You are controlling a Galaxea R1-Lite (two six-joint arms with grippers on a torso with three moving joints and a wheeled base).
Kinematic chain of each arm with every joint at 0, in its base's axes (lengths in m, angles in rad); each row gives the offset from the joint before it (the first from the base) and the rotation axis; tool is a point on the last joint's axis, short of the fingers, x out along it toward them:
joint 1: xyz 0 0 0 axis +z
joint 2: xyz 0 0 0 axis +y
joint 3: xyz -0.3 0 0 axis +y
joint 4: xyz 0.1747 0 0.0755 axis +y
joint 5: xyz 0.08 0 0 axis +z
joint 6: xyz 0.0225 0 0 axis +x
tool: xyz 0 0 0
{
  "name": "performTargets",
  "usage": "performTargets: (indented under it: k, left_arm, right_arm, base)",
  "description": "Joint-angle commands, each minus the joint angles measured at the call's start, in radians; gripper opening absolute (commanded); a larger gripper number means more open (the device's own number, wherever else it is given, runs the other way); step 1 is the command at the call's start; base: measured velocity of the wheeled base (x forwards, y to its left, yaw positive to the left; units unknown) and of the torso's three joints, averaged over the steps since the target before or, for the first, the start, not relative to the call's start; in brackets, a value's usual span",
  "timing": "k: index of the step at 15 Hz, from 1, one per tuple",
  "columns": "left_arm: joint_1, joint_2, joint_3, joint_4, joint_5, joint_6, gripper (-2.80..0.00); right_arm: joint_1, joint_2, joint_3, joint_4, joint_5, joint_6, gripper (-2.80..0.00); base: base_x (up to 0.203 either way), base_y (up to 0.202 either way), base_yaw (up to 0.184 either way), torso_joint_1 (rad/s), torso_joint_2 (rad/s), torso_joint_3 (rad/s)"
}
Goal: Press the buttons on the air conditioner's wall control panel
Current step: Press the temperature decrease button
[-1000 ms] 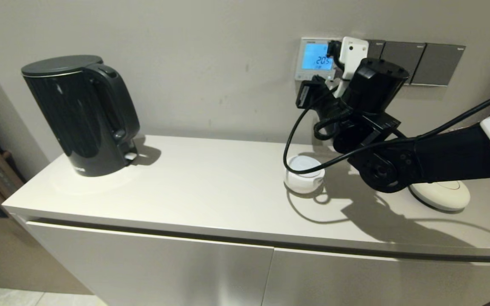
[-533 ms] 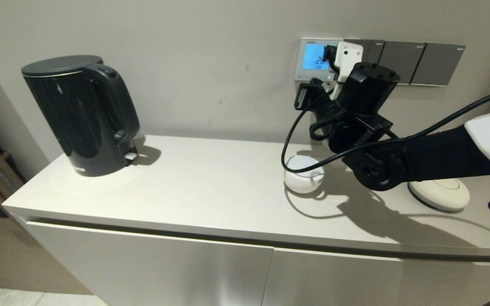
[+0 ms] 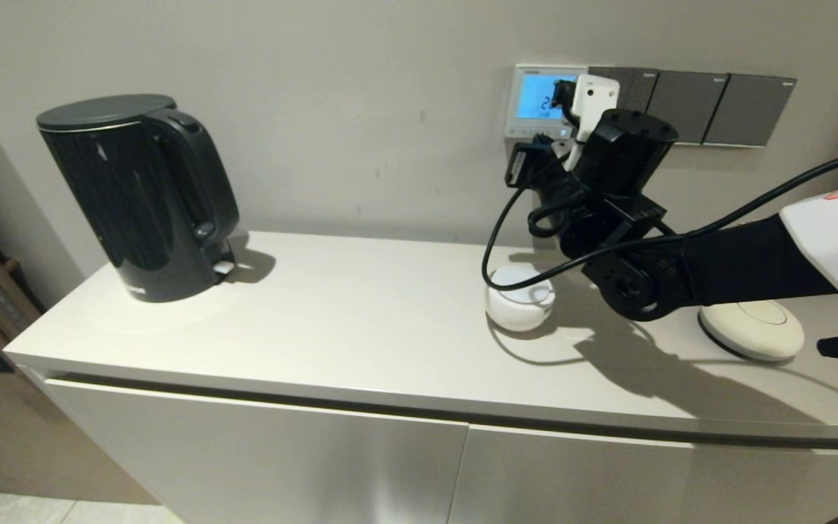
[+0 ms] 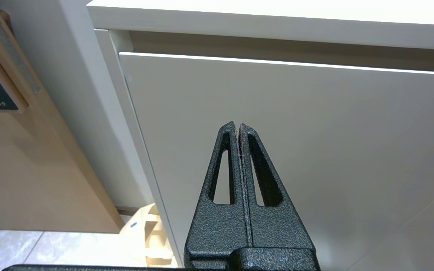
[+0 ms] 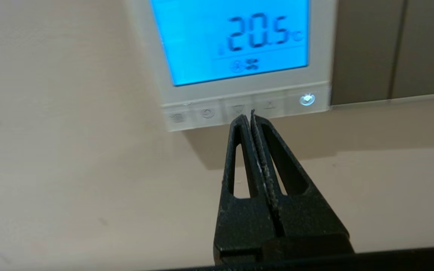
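In the head view, the air conditioner's wall control panel (image 3: 541, 100) hangs on the wall above the right part of the desk (image 3: 361, 320), just left of a row of dark grey switch plates (image 3: 710, 108), its screen glowing blue. The right arm reaches up from the right and its wrist covers the panel's right edge, so the right pincer itself is mostly hidden here. A black kettle (image 3: 135, 196) stands at the desk's left end; a small white round dish (image 3: 520, 297) and a flat cream disc (image 3: 752, 329) lie under the arm. In the left wrist view, the left pincer (image 4: 237, 126) is pressed together with nothing between its tips, low in front of the white cabinet door (image 4: 315, 150). In the right wrist view, the right pincer (image 5: 248, 116) is closed to a narrow point, empty, its tips at the buttons (image 5: 239, 111) along the panel's lower edge, by the down-arrow key; actual contact cannot be told. The screen reads 20.5.
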Motion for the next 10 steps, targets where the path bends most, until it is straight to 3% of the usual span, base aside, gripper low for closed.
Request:
performTargets:
  k: [1, 10]
  left_arm:
    - [0.001, 0.000, 0.000, 0.000, 0.000, 0.000, -2.80]
    - [0.000, 0.000, 0.000, 0.000, 0.001, 0.000, -2.80]
  right_arm:
    - [-0.005, 0.004, -0.006, -0.004, -0.002, 0.000, -2.80]
    - [-0.008, 0.023, -0.036, -0.001, -0.002, -0.001, -2.80]
  base:
    - [0.000, 0.000, 0.000, 0.000, 0.00, 0.000]
    - [0.000, 0.000, 0.000, 0.000, 0.00, 0.000]
